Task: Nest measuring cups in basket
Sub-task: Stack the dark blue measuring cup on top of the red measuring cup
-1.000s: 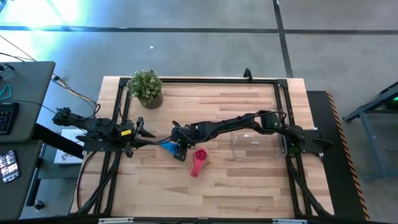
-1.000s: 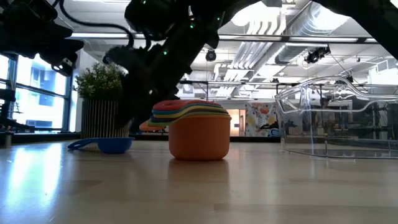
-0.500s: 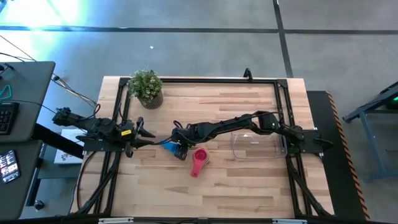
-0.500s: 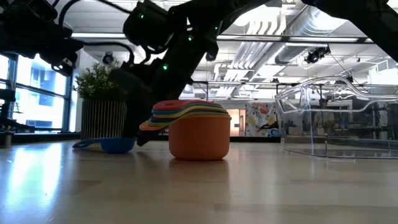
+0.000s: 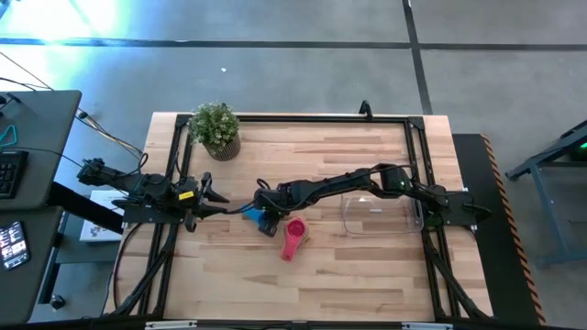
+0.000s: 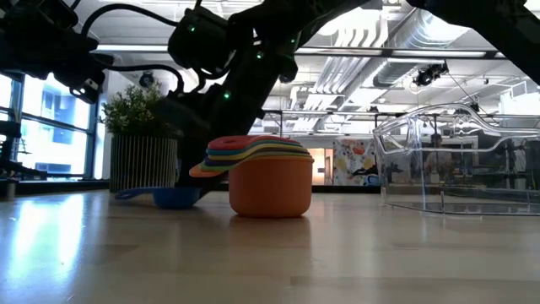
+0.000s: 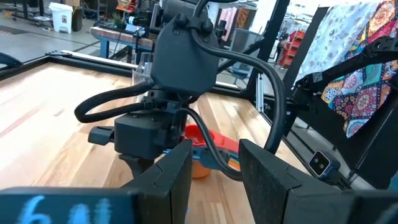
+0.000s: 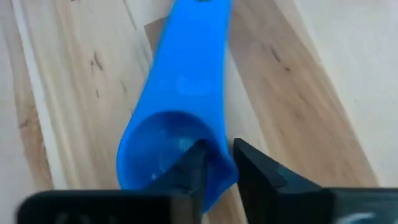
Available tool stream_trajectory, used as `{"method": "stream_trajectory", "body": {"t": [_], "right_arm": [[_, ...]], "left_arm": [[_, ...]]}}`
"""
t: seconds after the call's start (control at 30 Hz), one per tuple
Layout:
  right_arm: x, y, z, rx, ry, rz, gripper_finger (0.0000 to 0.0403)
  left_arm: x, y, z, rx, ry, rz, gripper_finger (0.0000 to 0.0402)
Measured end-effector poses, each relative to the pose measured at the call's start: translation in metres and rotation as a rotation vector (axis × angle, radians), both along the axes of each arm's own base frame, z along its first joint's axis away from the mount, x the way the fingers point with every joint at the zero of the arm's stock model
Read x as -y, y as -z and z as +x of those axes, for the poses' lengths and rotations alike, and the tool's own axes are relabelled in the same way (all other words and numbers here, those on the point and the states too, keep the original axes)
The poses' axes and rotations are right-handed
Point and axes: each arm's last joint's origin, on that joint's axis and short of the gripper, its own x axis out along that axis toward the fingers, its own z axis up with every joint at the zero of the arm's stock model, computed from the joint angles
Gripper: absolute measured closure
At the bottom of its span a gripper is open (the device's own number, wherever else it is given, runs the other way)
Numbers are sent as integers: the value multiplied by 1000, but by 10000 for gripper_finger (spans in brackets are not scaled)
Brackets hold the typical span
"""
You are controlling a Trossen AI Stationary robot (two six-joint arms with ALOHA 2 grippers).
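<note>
Blue measuring cup (image 8: 177,134) on table (image 5: 348,266), rim pinched between right gripper (image 8: 214,165) fingers, handle pointing away. Nested cup stack (image 6: 268,181) just beside; basket (image 6: 460,165) farther off. Left gripper (image 7: 211,165) idle, jaws parted, holding nothing.

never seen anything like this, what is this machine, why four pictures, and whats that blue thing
It is a robot with two dark jointed arms mounted at a wooden table. One picture looks straight down from above, one looks level across the tabletop, and two come from cameras on the arms' wrists.

On the table stand a potted plant, a clear plastic basket and a stack of coloured measuring cups nested in one another.

The blue thing is the blue cup, a small measuring scoop lying beside the stack. The right hand has its two fingers pinched over the scoop's rim, one inside the bowl and one outside. The left hand waits open at the table's left side, holding nothing.
</note>
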Motion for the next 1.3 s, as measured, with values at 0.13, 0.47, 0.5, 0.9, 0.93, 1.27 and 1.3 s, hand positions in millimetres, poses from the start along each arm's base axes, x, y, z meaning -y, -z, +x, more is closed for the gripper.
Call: {"method": "stream_trajectory", "body": {"t": [0.13,0.47,0.5,0.9,0.93,1.27,1.3], "right_arm": [[-1,-1,0,2,-13,22,378],[3,-1,-1,-20,-18,112,394],[3,-3,-2,-24,-28,126,394],[-2,-54,-19,-20,-69,118,396],[-2,-58,-21,-22,-70,118,396],[6,-104,-45,-13,-276,32,396],[7,-108,-47,-6,-313,32,396]], "left_arm": [[0,0,0,0,0,0,280],[0,0,0,0,0,0,280],[0,0,0,0,0,0,280],[0,0,0,0,0,0,280],[0,0,0,0,0,0,280],[0,0,0,0,0,0,280],[0,0,0,-1,0,0,280]]}}
